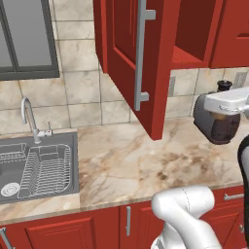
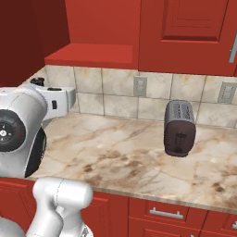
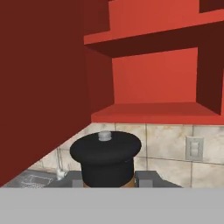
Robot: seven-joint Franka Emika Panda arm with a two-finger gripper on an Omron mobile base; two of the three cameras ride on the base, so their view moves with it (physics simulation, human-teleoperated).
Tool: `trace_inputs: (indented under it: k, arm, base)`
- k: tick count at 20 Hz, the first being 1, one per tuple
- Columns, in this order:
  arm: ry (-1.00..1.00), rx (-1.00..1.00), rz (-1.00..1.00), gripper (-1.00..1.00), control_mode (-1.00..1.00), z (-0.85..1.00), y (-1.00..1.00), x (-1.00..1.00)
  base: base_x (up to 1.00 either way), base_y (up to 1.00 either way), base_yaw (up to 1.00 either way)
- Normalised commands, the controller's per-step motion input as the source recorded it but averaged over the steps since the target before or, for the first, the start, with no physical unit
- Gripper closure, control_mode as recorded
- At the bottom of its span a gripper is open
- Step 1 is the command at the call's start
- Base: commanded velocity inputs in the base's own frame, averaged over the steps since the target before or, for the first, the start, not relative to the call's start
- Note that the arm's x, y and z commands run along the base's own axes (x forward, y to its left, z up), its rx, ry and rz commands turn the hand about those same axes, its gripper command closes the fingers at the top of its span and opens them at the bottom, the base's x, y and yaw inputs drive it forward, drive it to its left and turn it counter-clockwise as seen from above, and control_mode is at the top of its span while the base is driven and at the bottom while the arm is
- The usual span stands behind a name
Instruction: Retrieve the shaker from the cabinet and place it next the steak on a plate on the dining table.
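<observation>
Two dark fingers [image 3: 148, 178] of the gripper [image 3: 108, 181] pinch the shaker [image 3: 106, 159] from either side, just below its broad, glossy black cap with a small grey knob on top; a sliver of the brown body shows beneath the cap. It hangs in the air, out in front of the open cabinet [image 3: 157, 111] and below its lower shelf, well above the counter. That cabinet is smooth, matte red inside, with flat shelves and square edges, and its panelled door [image 1: 133, 63] swings out toward the room, carrying a long grey bar handle [image 1: 142, 53]. From the left the white, rounded wrist hides most of the hold, though the dark cap [image 1: 224, 86] pokes up above it. Behind runs a wall of square beige tiles with pale outlet plates [image 2: 140, 86]. The counter [image 1: 146, 160] is polished marble, cream veined with brown, over red base doors with short metal pulls. At the far left, a steel sink [image 1: 73, 165] holds a wire rack under a curved tap [image 1: 30, 116]. To the right, a boxy dark toaster [image 2: 179, 128] with rounded corners stands on the marble near the wall.
</observation>
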Motion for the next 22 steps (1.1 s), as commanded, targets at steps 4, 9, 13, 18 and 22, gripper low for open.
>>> trace_inputs:
  k: [4,9,13,18,22]
  arm:
    - [0.0,0.01,0.0,1.0,-1.0,-0.03,0.0,-1.0]
    - [-0.05,0.0,0.0,1.0,1.0,0.0,0.08,-0.8]
    - [0.0,0.0,0.0,1.0,1.0,0.0,0.0,0.0]
    - [0.0,0.0,0.0,1.0,1.0,0.0,0.0,0.0]
    - [0.0,0.0,0.0,1.0,1.0,0.0,0.0,0.0]
  base:
    - [0.0,0.0,0.0]
    - [-0.2,0.0,0.0]
    - [-0.86,-0.04,-0.5]
    - [0.0,0.0,-1.0]
    - [0.0,0.0,-1.0]
